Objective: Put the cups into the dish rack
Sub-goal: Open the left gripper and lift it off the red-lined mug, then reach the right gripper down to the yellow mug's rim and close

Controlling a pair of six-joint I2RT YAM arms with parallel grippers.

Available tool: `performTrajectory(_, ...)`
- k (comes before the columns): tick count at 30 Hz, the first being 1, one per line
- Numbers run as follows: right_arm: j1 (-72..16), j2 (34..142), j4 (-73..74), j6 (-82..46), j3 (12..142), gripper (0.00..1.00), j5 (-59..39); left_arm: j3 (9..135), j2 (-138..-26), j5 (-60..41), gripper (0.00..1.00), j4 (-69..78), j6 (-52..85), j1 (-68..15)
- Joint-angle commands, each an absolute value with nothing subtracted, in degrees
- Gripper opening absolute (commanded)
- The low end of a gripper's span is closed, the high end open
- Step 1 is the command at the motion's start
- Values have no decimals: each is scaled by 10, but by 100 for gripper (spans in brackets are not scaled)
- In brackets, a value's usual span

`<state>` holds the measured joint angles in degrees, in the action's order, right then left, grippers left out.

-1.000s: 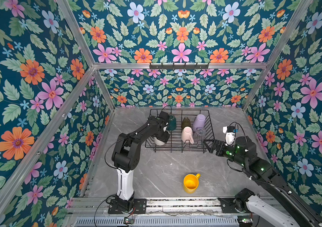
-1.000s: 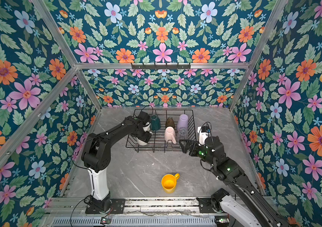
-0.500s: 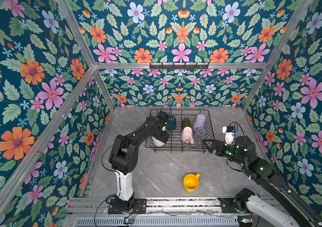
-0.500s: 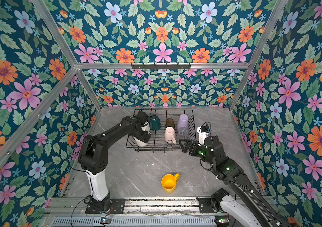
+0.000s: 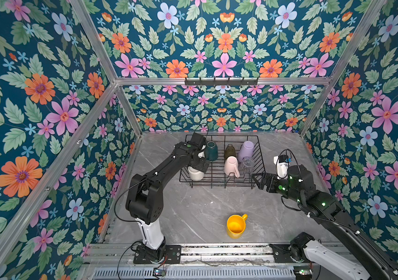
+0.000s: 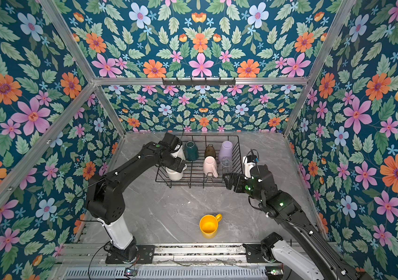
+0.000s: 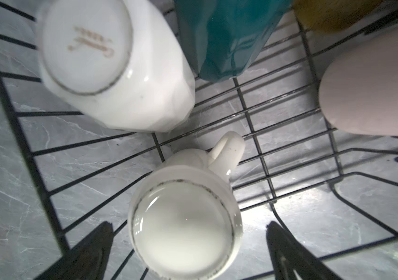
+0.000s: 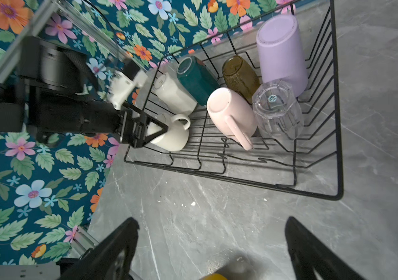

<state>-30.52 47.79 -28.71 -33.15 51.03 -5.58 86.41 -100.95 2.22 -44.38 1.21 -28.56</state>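
1. Left gripper [image 8: 155, 132]: jaws now spread wide on either side of the white mug [image 7: 183, 225], with a gap showing between each finger and the mug wall. A second ago they stood closer about it. Judged a release just completed.
2. White mug: base up, handle toward the rack's middle, in the near left corner of the dish rack [image 5: 217, 187]. It stands free on the wires.
3. Other rack contents, all inverted or tilted:
   - faceted white mug [image 7: 110, 68], just beside the white mug
   - dark green mug [image 5: 211, 151]
   - olive-amber glass [image 5: 229, 152]
   - lilac tumbler [image 5: 246, 150]
   - pale pink mug [image 5: 231, 166]
   - clear glass [image 5: 247, 163]
4. Yellow mug [image 5: 236, 225]: upright on the grey tabletop [image 5: 193, 213], well apart from the rack, on the near side. It is the only cup not loaded.
5. Right gripper [image 8: 211, 219]: jaws wide, holding nothing. It hangs just off the rack's near right corner, where it was a second ago.
6. Standing: seven cups are in and one is left. The yellow mug looks the next pick, and the right gripper is the nearer of the two. The left gripper must lift clear without knocking the white mug.
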Motion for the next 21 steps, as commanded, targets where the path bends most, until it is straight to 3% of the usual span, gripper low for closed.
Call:
performTrajectory(1,-306,505,-342,-300,531,87,-62,854,-976,43,100,-409,26,-285)
performTrajectory(4,-310,534,-372,-287,545,78,-88,834,-931,69,100,-373,34,-286)
performTrajectory(12,-394,571,-435,-253,553,66,-89,663,-750,152,100,-157,64,-285)
performTrajectory(15,-419,578,-456,-255,547,57,-96,589,-678,149,100,-74,84,-283)
performTrajectory(21,-490,585,-489,-266,534,49,-76,505,-575,141,100,-4,113,-281)
